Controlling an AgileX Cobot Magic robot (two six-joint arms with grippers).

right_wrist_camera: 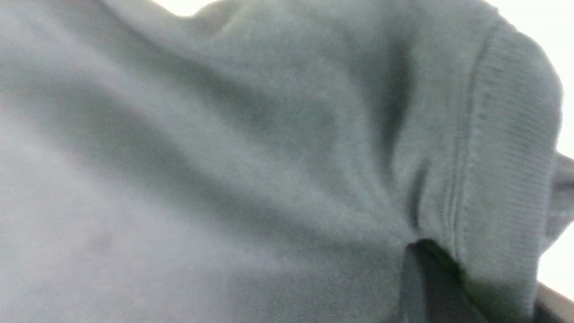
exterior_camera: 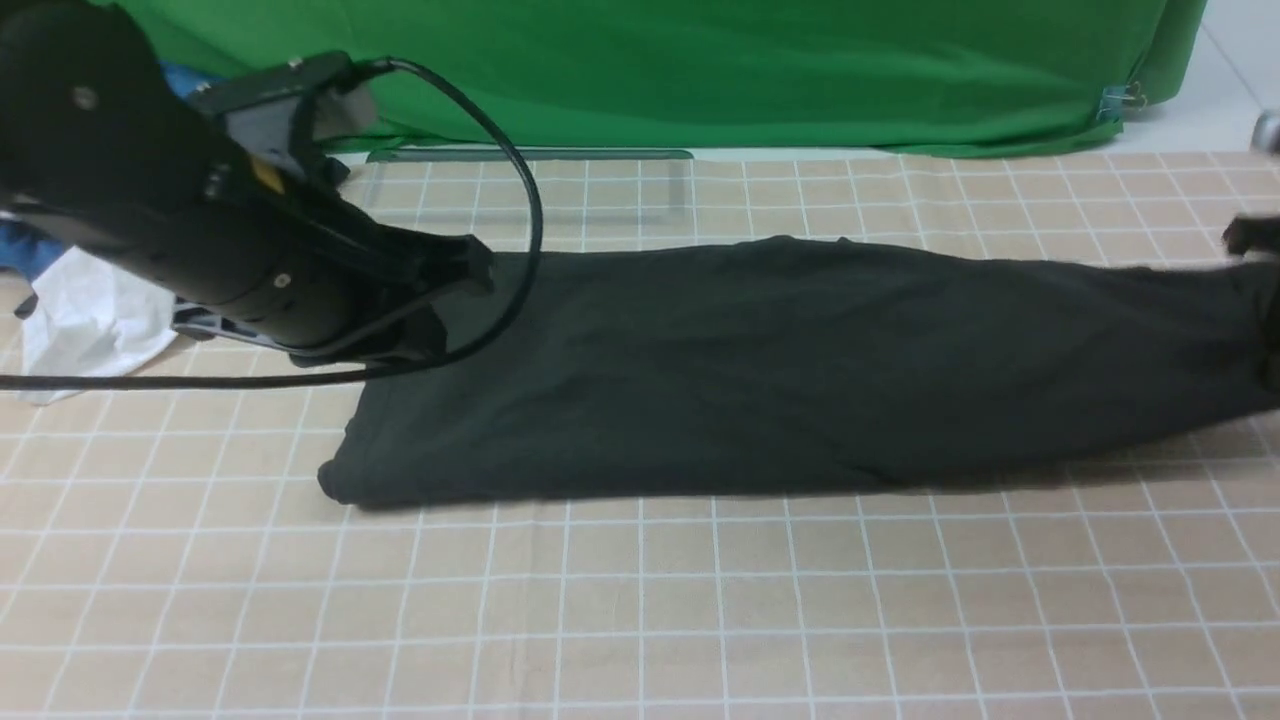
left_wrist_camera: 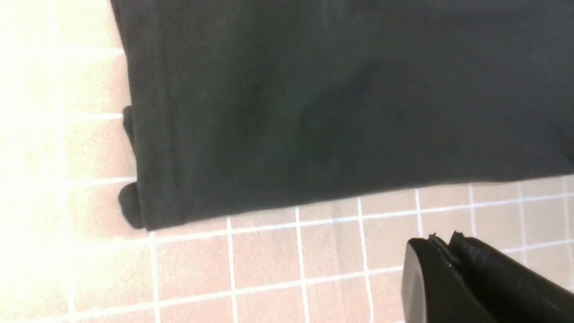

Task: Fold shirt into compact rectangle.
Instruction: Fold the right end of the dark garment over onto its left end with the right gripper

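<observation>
My left gripper (left_wrist_camera: 441, 240) is pressed together on nothing. It hovers over bare surface (left_wrist_camera: 269, 269) just beside the shirt's (exterior_camera: 800, 370) hemmed end. My right gripper (exterior_camera: 1256, 236) is at the shirt's other end. In its wrist view, cloth and the ribbed collar (right_wrist_camera: 506, 148) crowd against one finger (right_wrist_camera: 421, 282), and I cannot tell whether the jaws are pinching or standing apart. The shirt stretches as a long dark band across the surface, its right end raised, apparently folded lengthwise, with layers stacked at the hem. A white garment (exterior_camera: 90, 300) sits beyond the shirt's hemmed end, apart from it.

As I judge the risks: if the right gripper has only the top layer, or just the collar rib, a lift would peel the fold open or let the cloth slip out. With the hemmed end unheld, a pull would drag the whole band rather than fold it. A closed left gripper coming down could also rumple the hem.
</observation>
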